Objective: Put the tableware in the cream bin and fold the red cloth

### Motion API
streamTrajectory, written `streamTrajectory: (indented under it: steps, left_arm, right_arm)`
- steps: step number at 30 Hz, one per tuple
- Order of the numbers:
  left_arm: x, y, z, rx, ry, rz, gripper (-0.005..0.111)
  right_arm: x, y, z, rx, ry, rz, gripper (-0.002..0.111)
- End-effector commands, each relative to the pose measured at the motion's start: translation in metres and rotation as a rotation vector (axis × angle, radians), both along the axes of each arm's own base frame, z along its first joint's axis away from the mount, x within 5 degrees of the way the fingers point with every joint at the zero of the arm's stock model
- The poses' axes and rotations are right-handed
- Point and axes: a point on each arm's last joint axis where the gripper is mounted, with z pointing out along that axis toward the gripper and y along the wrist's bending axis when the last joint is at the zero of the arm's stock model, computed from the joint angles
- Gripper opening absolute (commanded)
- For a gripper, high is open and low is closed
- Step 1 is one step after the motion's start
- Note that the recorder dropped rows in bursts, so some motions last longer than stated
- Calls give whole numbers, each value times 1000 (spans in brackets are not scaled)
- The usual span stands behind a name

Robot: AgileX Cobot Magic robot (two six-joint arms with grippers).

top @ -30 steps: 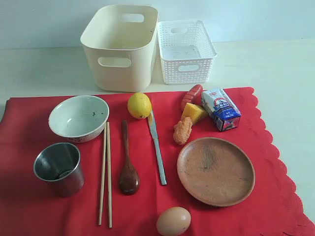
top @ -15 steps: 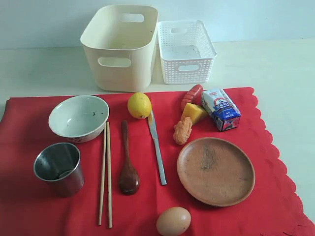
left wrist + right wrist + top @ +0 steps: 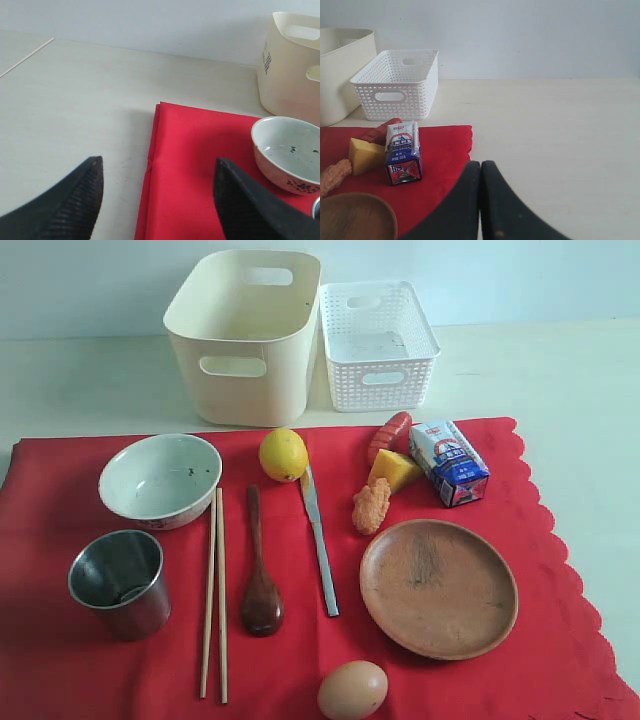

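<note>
Hovering with left fingers wide, well away from the ceramic bowl, I judged a glancing rim grasp could tip it. My right fingers were pressed together, empty.

Bright, even light, soft shadows, perhaps slight blur in wrist views
</note>
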Motion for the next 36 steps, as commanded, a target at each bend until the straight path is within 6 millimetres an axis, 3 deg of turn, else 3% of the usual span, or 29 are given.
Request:
streamTrajectory:
  steps: [1, 31, 36]
  left_arm:
    - [0, 0, 1, 11, -11, 0, 62]
    - [0, 0, 1, 11, -11, 0, 62]
    - [0, 0, 1, 11, -11, 0, 62]
  right_arm:
    - [0, 0, 0, 2, -15, 1, 0]
    - [0, 0, 0, 1, -13, 1, 0]
    - [-1, 0, 18, 4, -61, 1, 0]
